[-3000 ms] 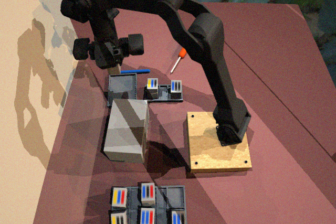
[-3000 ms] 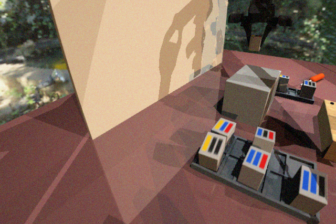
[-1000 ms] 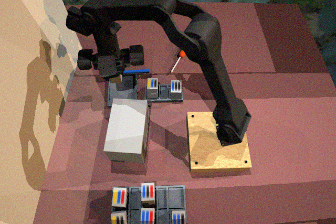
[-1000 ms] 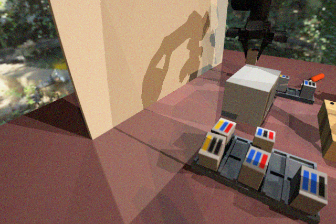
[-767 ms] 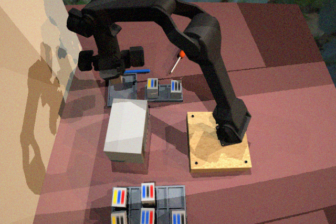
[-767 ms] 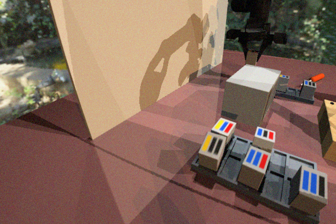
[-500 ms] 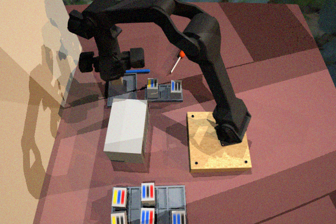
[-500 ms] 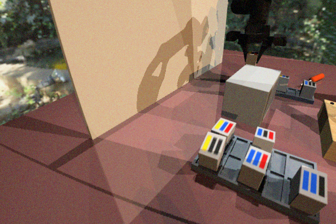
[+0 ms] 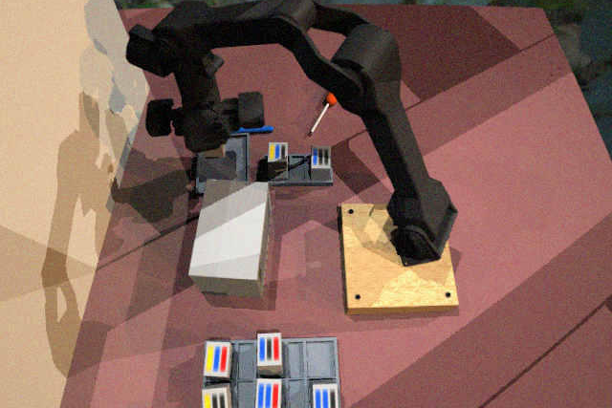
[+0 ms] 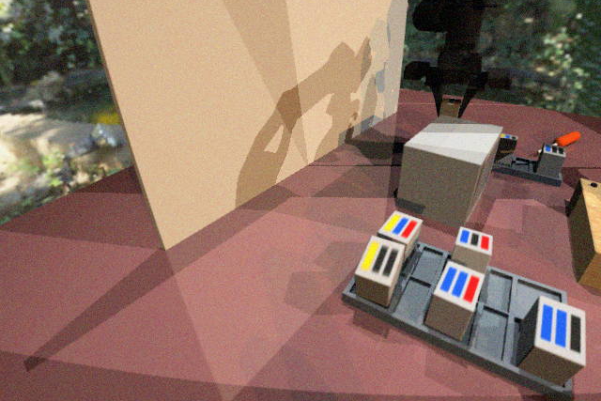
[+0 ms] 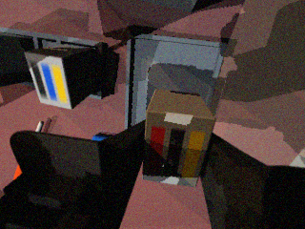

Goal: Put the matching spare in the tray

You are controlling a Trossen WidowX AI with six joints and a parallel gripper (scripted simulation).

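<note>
Red, black and yellow stripes mark the spare (image 11: 177, 143) clamped between my fingers, just over the grey tray (image 11: 177, 62). By my judgement the fetching is done; lowering it in and releasing remain. My arm (image 9: 375, 97) arches left from its wooden base (image 9: 434, 302), wrist pointing down.

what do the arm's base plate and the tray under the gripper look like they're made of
Base plate: looks like light wood or plywood, matte, with blotchy yellow-tan grain and dark screw holes at the corners.

Tray: probably grey plastic or painted metal; flat uniform blue-grey, raised rim, no grain. The gripper holds a brown striped block over it.
</note>
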